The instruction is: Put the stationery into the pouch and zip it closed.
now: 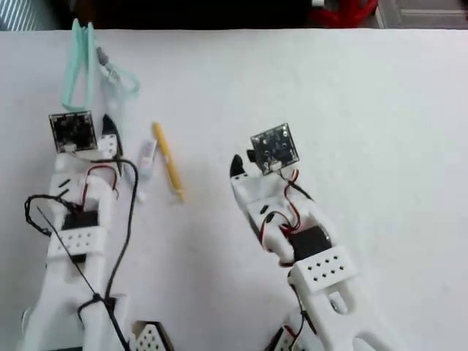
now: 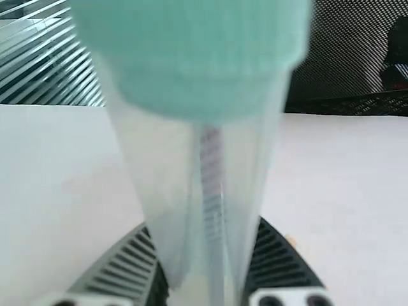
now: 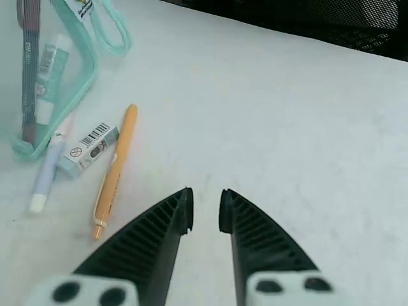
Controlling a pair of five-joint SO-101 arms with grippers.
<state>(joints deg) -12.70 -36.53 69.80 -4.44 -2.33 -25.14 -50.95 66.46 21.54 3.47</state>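
A clear pouch (image 1: pixel 79 62) with a mint edge stands upright at the far left of the table. My left gripper (image 1: pixel 110 135) is shut on the pouch (image 2: pixel 210 191), which runs up between the fingers (image 2: pixel 131 271). Inside the pouch (image 3: pixel 60 89) I see a dark pen (image 3: pixel 27 64) and a small tube (image 3: pixel 48 67). An orange pen (image 1: pixel 168 162) and a boxed eraser (image 1: pixel 148 157) lie on the table beside it, with a thin white stick (image 3: pixel 46 178) next to the eraser (image 3: pixel 88 150). My right gripper (image 3: pixel 204 210) hovers right of the orange pen (image 3: pixel 115 169), slightly open and holding nothing.
The pouch's mint wrist strap (image 1: pixel 121 77) trails on the table behind it. Black cables (image 1: pixel 110 248) hang along the left arm. The white table (image 1: pixel 351 95) stretches bare to the right and back, and dark mesh shows beyond its far edge.
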